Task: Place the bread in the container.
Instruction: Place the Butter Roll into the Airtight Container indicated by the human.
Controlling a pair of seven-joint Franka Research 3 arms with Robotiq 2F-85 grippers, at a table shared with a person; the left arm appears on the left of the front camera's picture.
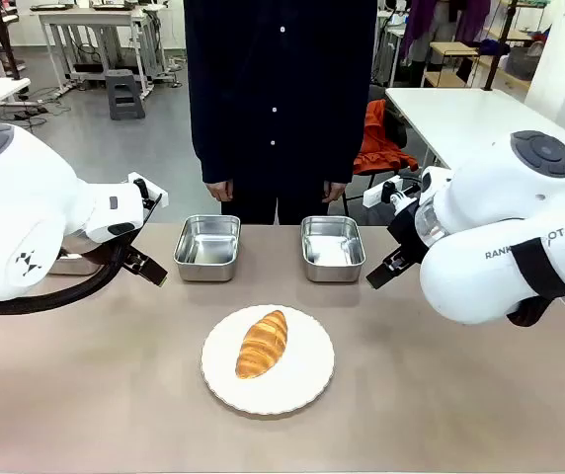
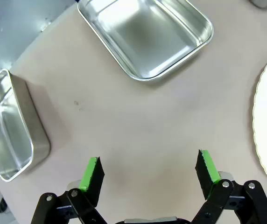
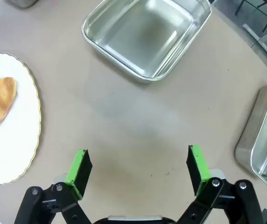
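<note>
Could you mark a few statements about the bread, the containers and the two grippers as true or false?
1. The bread lies on the white plate. True.
2. The right gripper is shut on the bread. False: its jaws are open and empty over bare table, with the bread off to one side on the plate.
3. The container nearer the left arm and the container nearer the right arm, both on the person's side of the plate, are empty. True.
4. The left gripper is closed on a container's rim. False: its jaws are open, holding nothing, and touch neither container in its wrist view.
</note>
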